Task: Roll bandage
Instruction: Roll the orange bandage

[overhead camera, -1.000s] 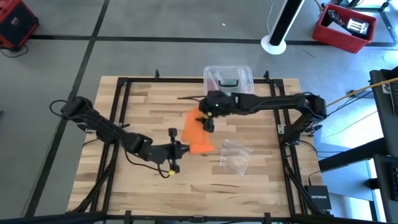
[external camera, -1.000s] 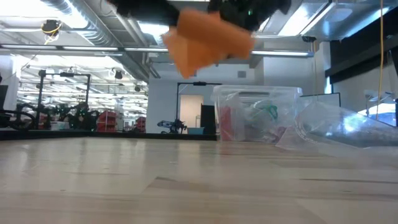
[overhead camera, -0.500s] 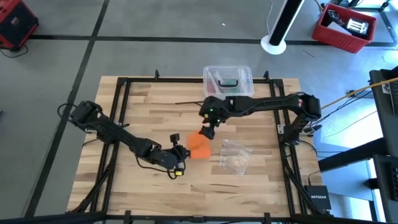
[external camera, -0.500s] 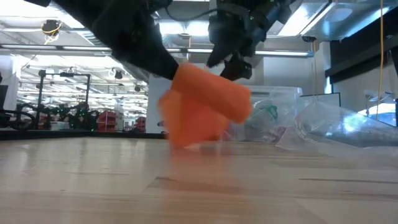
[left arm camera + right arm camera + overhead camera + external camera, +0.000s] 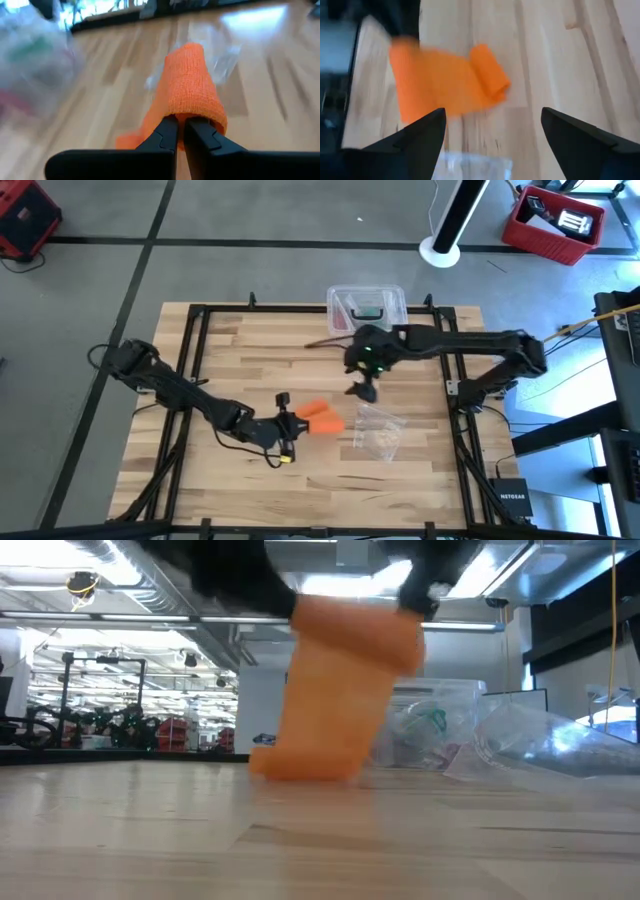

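Wooden table (image 5: 230, 350) sits in a black frame; the near strip and the far-left quarter are bare wood, open for travel. Clutter is confined to the middle and far edge: clear plastic box (image 5: 366, 307) at the far edge, crumpled clear bag (image 5: 378, 430) right of centre.

Left arm reaches from the left edge diagonally toward the centre, forearm low over the wood. Left gripper (image 5: 290, 423) is pinched closed on the bandage (image 5: 320, 418), fingers (image 5: 167, 137) meeting on the fabric at the roll's near end. In the low view the bandage hangs from that grip, top lifted, lower edge down at the table surface. The right wrist view shows it partly rolled, with a flat tail spread beside the roll.

Right arm comes in from the right edge, elbow bent, reaching across toward the far centre. Right gripper (image 5: 362, 391) hovers beside the bag, jaws spread wide, holding nothing, apart from the bandage.

Readable text: "NETGEAR" on a black unit (image 5: 512, 502) by the near-right corner.
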### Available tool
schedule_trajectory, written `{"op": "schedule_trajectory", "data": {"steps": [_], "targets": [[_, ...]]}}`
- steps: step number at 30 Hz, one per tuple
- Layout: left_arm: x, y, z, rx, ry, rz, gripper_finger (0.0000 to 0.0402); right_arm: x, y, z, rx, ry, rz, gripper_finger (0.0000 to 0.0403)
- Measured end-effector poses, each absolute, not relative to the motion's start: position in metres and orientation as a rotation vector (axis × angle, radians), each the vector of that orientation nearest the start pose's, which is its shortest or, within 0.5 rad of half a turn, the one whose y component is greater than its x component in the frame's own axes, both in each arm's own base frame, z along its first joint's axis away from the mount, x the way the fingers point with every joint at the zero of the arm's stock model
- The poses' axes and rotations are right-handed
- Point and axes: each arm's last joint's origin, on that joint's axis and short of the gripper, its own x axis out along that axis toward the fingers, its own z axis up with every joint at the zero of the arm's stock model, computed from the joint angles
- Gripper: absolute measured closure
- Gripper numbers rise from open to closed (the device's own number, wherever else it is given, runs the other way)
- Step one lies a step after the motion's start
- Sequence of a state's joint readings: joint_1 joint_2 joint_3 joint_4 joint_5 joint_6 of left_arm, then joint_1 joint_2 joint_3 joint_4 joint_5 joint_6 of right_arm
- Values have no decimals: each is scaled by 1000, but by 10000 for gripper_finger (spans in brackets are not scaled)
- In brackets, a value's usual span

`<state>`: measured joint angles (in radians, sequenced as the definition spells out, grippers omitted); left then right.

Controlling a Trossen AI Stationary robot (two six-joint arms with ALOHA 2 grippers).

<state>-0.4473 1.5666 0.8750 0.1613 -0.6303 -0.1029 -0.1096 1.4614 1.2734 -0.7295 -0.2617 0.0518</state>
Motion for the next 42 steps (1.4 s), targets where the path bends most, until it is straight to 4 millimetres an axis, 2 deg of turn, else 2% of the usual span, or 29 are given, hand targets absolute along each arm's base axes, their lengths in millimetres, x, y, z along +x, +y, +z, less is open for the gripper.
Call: {"op": "schedule_trajectory", "data": {"steps": [3, 7, 10, 15, 19, 23, 28, 30, 34, 36, 38, 42], "targets": [[293, -122, 233, 207, 392, 185, 393, 282, -10, 308, 130, 881, 150, 72], [279, -115, 265, 249, 302, 173, 392, 269, 10, 298, 2, 789, 187, 72], [269, -106, 284, 257, 246, 183, 392, 267, 18, 285, -48, 746, 131, 72], [257, -94, 306, 220, 178, 209, 392, 277, 25, 273, 3, 712, 100, 72], [251, -92, 314, 209, 147, 209, 392, 285, 27, 263, 10, 687, 154, 72], [248, -91, 318, 196, 130, 212, 392, 287, 28, 245, 11, 487, 202, 88], [250, -90, 320, 171, 108, 226, 392, 285, 29, 218, 36, 238, 165, 124], [250, -90, 321, 174, 100, 227, 392, 289, 28, 209, 40, 188, 141, 135], [250, -90, 322, 174, 90, 222, 392, 299, 24, 201, 22, 208, 90, 149], [250, -90, 321, 171, 93, 219, 392, 301, 24, 199, 4, 216, 104, 166], [250, -91, 321, 159, 95, 217, 392, 304, 25, 202, -44, 202, 117, 204], [250, -93, 324, 123, 62, 210, 392, 302, 25, 208, -134, 187, 117, 334]]}}
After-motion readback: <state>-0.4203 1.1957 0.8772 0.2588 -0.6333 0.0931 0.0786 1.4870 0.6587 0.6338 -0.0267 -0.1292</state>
